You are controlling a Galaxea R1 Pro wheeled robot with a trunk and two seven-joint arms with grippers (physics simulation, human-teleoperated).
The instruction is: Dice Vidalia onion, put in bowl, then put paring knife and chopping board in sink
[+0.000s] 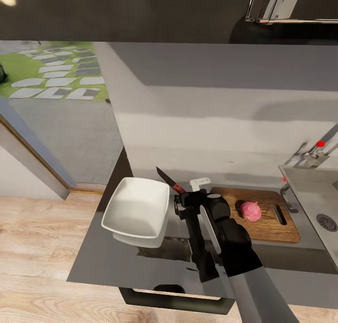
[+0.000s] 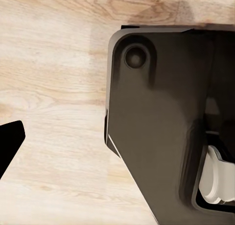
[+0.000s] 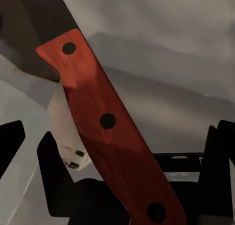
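The onion [image 1: 251, 211] sat whole on the board [image 1: 272, 222], toward its sink-side half, with the sink [image 1: 312, 196] just beside the board. The bowl [image 1: 136, 210] stood on the surface [image 1: 117, 262] on the other side, well apart from the onion.

The right gripper [image 1: 184, 202] hung between bowl and board, clenched on the knife [image 1: 170, 181]. In the right wrist view the red handle [image 3: 110, 132] ran slantwise between the fingers [image 3: 54, 171], and in the head view the dark blade pointed up and away from the onion, toward the bowl's far corner.

The left gripper's state I could not tell; the left wrist view looked down at wooden floor [image 2: 54, 87] and a dark part of the robot, with just a dark tip at the picture's edge.

Judging from this, dicing was still to come. The risks: the handle lay askew in the grasp, so pressing down could twist the knife or let it slip. The round onion could roll off the board under a glancing cut, perhaps into the sink. Swinging the blade across could also clip the bowl's rim.
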